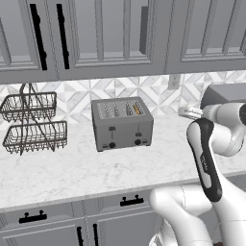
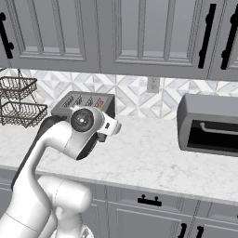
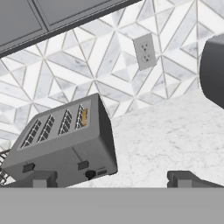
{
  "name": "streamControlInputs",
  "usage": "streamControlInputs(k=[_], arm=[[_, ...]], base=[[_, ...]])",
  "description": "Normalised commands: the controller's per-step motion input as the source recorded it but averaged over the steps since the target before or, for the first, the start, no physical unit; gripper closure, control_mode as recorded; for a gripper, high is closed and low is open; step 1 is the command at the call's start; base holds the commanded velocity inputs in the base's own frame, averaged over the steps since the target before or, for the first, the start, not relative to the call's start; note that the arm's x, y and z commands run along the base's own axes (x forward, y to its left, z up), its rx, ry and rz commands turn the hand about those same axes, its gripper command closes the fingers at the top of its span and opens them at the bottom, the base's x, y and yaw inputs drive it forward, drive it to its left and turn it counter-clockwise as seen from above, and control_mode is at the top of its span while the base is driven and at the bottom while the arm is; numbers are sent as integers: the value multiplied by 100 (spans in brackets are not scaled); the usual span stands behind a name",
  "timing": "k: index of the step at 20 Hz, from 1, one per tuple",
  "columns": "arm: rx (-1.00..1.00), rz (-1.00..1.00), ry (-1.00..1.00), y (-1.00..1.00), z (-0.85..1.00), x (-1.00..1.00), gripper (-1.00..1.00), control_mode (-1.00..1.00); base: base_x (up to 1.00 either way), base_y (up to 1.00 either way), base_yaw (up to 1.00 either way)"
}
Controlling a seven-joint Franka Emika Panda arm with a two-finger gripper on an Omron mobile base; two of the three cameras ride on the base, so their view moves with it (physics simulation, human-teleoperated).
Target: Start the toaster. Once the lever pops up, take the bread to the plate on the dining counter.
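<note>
I am a white robot arm facing a marble tabletop (image 1: 72, 173) under grey cabinets. The toaster (image 1: 122, 123) stands on it against the tiled wall, a grey metal box with four slots on top and two black levers on its front, its long axis running side to side along the wall. The bread (image 1: 137, 109) sits in the slot at the right end, only its golden edge showing.

My fingers (image 3: 111, 179) are spread wide and released, grasping nothing. They hover above the tabletop, apart from the toaster and to its right. In the hand view the toaster lies ahead and to the left of the fingers, tilted because my hand is rolled, with the right lever (image 3: 82, 165) the nearer of the two.

I judge the next move is to wait for that right lever, which serves the slot holding the bread and is already down, to pop up, then take the bread.

A dark oven (image 2: 209, 124) sits well to the right.
</note>
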Motion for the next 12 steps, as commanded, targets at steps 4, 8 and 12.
streamControlInputs(k=[4, 8, 12], arm=[[0, 0, 0, 0, 0, 0, -100, -100], [0, 0, 0, 0, 0, 0, -100, -100], [0, 0, 0, 0, 0, 0, -100, -100]], base=[[0, 0, 0], [0, 0, 0], [0, 0, 0]])
